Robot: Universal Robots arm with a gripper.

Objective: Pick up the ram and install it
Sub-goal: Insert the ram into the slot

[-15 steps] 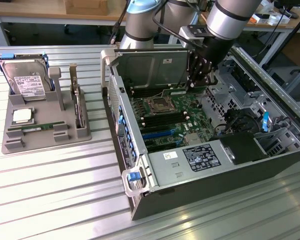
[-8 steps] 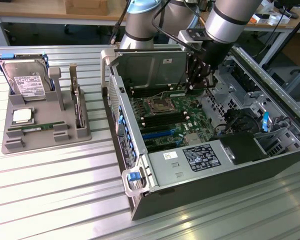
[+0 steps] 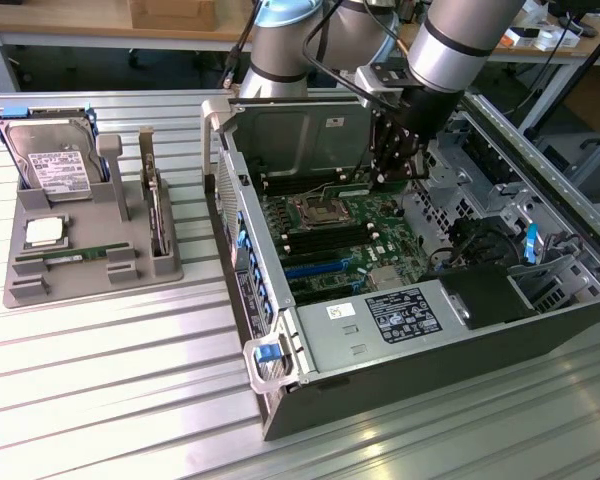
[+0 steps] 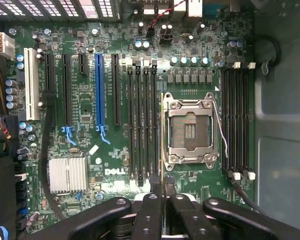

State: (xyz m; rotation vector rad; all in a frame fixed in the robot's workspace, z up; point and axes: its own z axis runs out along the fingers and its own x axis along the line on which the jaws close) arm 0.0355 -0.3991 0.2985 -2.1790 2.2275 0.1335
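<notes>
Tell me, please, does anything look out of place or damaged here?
Nothing stands out. The gripper holds the ram edge-on over the motherboard's memory slots, beside the empty CPU socket. No damage is visible.

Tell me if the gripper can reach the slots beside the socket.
Probably yes: the gripper, shut on the ram, hangs above the board, and those slots are empty with nothing across them.

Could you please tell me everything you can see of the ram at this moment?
The ram is a thin green circuit-board stick, seen edge-on in the wrist view as a narrow yellowish-green line. The gripper jaws clamp it near the middle. It stands on its long edge inside the open computer case, over the motherboard, between the black memory slots and the empty CPU socket. Whether it is seated cannot be told.
</notes>
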